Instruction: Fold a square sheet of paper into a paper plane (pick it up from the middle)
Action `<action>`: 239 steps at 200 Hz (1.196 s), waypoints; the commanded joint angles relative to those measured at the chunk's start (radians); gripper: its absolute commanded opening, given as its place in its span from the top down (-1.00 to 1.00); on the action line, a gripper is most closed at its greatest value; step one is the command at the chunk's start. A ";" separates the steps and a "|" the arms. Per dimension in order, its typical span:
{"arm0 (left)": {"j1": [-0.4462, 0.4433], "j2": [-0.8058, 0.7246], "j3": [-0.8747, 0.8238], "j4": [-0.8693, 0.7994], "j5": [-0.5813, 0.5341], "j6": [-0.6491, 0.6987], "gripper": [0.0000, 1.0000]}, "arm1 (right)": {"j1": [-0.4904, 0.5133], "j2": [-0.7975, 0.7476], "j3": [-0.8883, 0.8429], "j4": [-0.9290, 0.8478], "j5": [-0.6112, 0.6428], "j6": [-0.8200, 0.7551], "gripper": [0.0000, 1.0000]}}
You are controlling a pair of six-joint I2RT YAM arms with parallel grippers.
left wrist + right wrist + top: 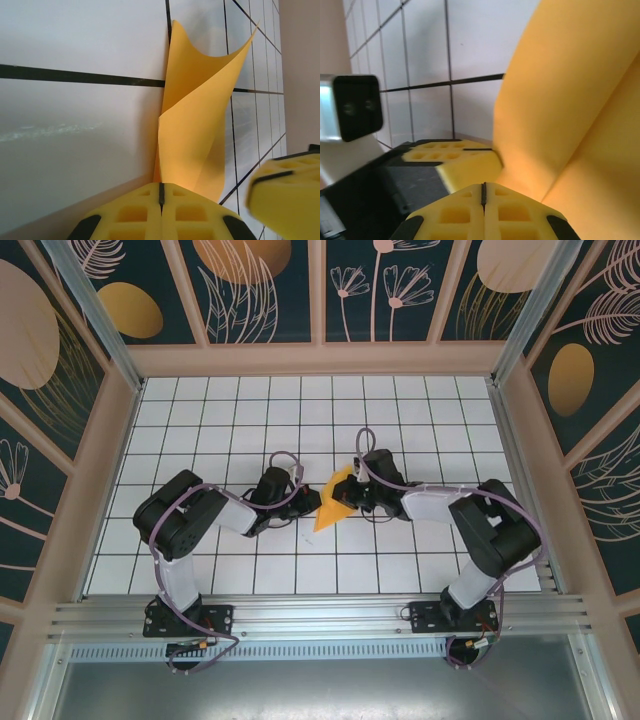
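Only my left claw (161, 192) is clenched on the square sheet of paper (334, 502), at its 9 o'clock, curled up mid-counter (200, 420). I'd bring the edges flush before creasing — an uneven pinch could skew the fold

1. Right tool (483, 186) at bottom centre, yellow pads pressed flat together.
2. Square sheet of paper (570, 100) rising curved just behind, covering the right side.
3. Left tool (490, 152) alongside, tips against that paper's edge.
4. White gridded tabletop (425, 50) beyond.
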 commanded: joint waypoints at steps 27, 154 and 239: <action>-0.002 0.050 0.009 -0.111 -0.022 0.026 1.00 | -0.003 0.097 0.040 0.024 -0.034 -0.022 0.93; -0.002 0.067 0.033 -0.164 -0.028 0.029 1.00 | -0.031 0.054 0.153 -0.133 -0.002 -0.103 0.90; -0.002 0.070 0.039 -0.177 -0.024 0.034 1.00 | -0.063 0.192 0.134 -0.106 0.027 -0.105 0.92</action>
